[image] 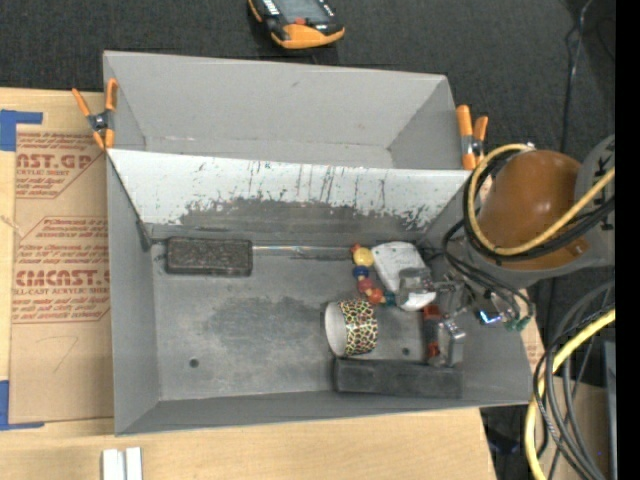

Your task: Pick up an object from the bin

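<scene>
Tool (447, 339) low at the right end of the bin (190, 363); apart or together, I cannot tell.
Leopard-print cup (352, 328) lies near it, black block (397, 377) just beside.

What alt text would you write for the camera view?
The gripper hangs at the right side of the bin, beside a leopard-print cup lying on its side. A dark block lies along the near wall, a white toy beyond the cup, a dark pad far left.
</scene>
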